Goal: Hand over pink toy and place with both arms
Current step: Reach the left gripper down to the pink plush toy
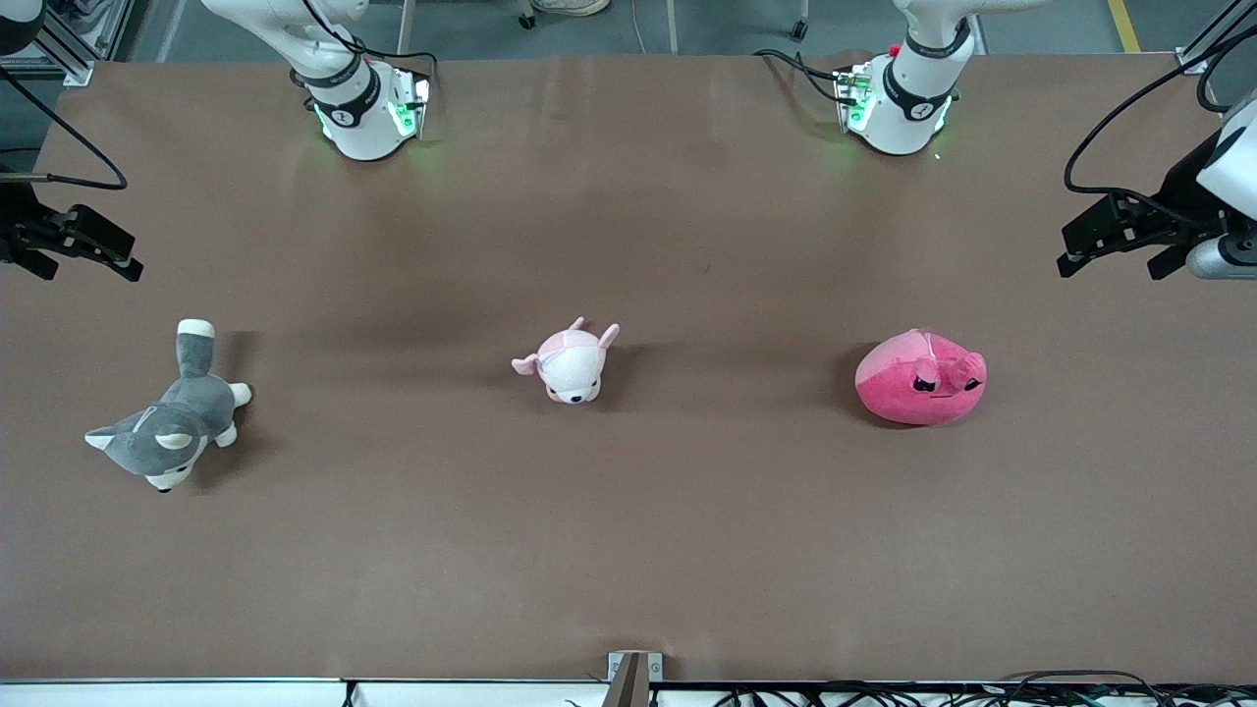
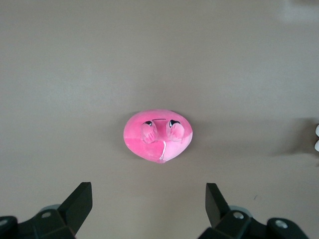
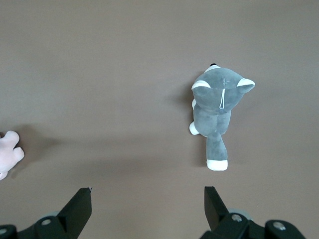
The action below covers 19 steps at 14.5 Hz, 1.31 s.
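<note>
No step is complete: the pink toy lies ungrasped on the table toward the left arm's end, while the left gripper and right gripper hang spread and empty above the table's ends.

On your brown counter lie three plush toys in one row: the grey husky at frame left, the pale pink animal in the centre, the pink toy at frame right.

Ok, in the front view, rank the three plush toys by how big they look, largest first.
1. grey husky plush, longest with its tail stretched out.
2. pink toy, rounder; close to the husky in area, so the top two are unsure.
3. pale pink-and-white plush, clearly smallest.
</note>
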Motion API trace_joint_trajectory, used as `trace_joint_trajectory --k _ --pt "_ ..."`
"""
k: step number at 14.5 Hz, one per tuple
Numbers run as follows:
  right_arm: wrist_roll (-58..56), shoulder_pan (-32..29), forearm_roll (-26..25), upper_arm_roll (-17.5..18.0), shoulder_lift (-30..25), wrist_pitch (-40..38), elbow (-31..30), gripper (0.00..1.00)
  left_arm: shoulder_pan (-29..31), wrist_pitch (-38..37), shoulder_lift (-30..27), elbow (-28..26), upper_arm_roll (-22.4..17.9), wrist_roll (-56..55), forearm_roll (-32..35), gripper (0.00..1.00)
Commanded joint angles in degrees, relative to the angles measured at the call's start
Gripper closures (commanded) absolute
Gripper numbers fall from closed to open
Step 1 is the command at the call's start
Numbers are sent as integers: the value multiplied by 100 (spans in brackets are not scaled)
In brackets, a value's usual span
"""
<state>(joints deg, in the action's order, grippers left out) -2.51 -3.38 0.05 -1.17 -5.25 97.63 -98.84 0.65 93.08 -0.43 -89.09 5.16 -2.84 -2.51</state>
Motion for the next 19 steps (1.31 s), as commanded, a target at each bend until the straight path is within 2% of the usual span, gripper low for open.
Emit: trace_joint_trajectory --k 1,6,9,13,15,19 --pt "66 -5 -102 20 -12 -7 14 0 -13 -124 35 111 3 11 102 0" --pt "66 -13 -102 20 6 -15 14 0 -12 -124 61 111 -6 2 85 0" --pt "57 -13 -102 20 15 -16 23 0 5 -124 333 41 -6 -6 84 0" --pt "57 -5 -102 20 6 -16 23 0 136 -106 754 -362 -15 -24 93 0" --pt "57 4 -93 20 15 -33 40 0 198 60 983 -609 -15 -15 102 0" --pt "57 -66 -119 3 164 -15 102 0 277 394 1510 -750 -6 -24 102 0"
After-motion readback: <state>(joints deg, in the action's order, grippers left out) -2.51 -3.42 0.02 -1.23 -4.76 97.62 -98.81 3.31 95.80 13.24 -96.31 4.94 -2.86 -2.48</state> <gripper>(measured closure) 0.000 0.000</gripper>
